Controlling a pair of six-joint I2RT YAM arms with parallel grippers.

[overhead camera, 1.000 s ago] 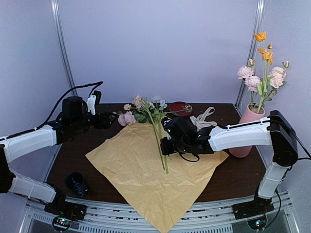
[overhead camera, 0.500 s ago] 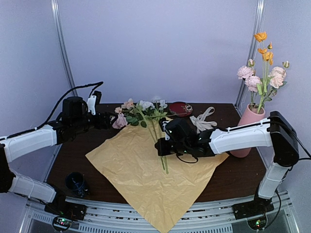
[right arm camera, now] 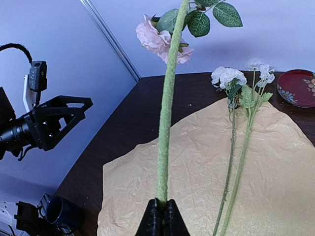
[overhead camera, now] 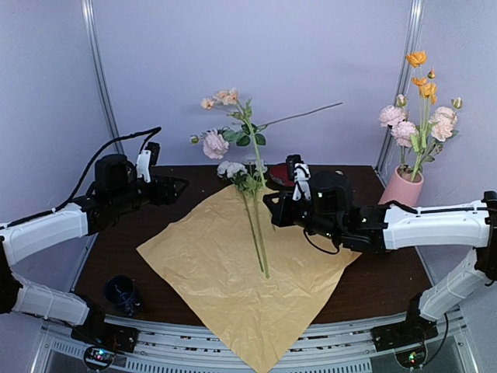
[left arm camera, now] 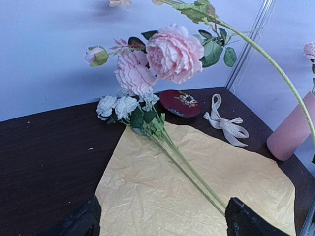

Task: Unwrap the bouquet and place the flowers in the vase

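My right gripper (right arm camera: pixel 163 209) is shut on the thick green stem of a pink flower (overhead camera: pixel 215 144), held upright above the table with its blooms (left arm camera: pixel 173 53) in the air. My right gripper (overhead camera: pixel 269 202) hovers over the bouquet's yellow-tan paper (overhead camera: pixel 233 272), which lies spread flat. White flowers (overhead camera: pixel 231 169) lie on the paper, their stems (right arm camera: pixel 235 167) pointing toward the near edge. The pink vase (overhead camera: pixel 401 189) at the back right holds pink and orange flowers (overhead camera: pixel 423 116). My left gripper (overhead camera: pixel 177 186) hangs open and empty at the back left, its fingers (left arm camera: pixel 236 221) wide apart.
A cream ribbon (left arm camera: pixel 226 123) lies tied in a bow beside a dark red dish (left arm camera: pixel 179 102) at the back. A small dark blue cup (overhead camera: pixel 122 294) stands at the near left corner. Grey walls with metal rails enclose the table.
My right gripper has lifted the pink flower off the paper and raised it upright. The white flowers stayed on the paper. My left arm barely moved.
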